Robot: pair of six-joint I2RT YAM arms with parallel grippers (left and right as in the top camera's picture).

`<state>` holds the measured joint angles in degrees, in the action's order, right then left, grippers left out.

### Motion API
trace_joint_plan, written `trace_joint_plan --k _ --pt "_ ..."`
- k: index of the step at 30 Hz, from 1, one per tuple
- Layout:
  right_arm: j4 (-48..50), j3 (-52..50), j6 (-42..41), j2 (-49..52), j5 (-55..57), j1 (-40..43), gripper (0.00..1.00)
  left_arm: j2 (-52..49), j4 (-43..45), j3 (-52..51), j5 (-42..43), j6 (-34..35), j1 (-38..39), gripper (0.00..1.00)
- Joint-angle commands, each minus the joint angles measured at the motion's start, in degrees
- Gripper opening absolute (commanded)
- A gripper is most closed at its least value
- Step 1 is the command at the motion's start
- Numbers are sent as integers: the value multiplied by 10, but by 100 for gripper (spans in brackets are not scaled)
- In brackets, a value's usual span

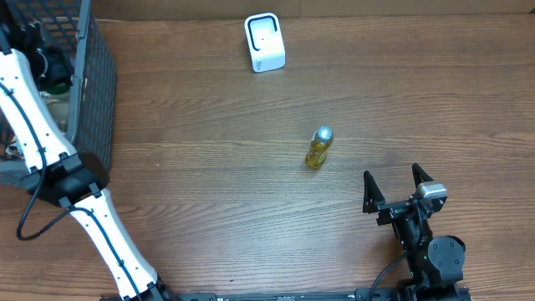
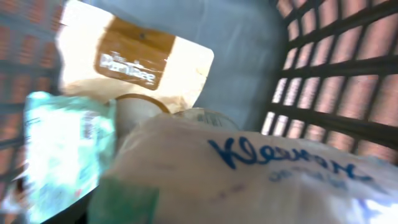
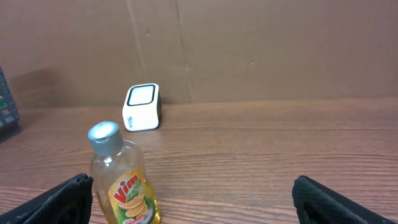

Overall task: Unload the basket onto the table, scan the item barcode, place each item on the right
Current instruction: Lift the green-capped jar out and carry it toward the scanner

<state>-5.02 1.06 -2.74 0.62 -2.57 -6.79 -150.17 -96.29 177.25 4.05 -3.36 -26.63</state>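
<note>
While the left arm [image 1: 29, 109] reaches into the basket [image 1: 94, 75], the left gripper [image 1: 52, 71] too buried to tell spread from pinching, the right gripper [image 1: 391, 174] sits spread wide and empty. Nothing faces the scanner [image 1: 265, 42], and the Vim bottle [image 1: 318, 147] stands upright between the two, seemingly unscanned.
</note>
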Motion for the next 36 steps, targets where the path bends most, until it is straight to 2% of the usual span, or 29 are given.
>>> trace_joint_plan --k 1,10,14,21,25,29,33,36 --pt "3 -6 5 -5 3 2 100 120 -4 28 -2 34 -3 45" --pt "3 -6 5 -5 3 2 100 280 -5 28 75 82 14 43" --pt "3 -6 5 -5 3 2 100 328 -5 28 127 97 40 35" --pt "3 -6 5 -5 3 2 100 359 -5 17 129 113 191 33" --pt "3 -6 5 -5 3 2 100 359 -5 -28 126 113 296 33" --pt "3 -6 5 -5 3 2 100 359 -5 -104 89 115 400 33" --pt "3 -6 5 -5 3 2 100 358 -4 -183 38 139 486 37" --pt "3 -6 5 -5 3 2 100 355 -3 -241 -8 165 540 37"
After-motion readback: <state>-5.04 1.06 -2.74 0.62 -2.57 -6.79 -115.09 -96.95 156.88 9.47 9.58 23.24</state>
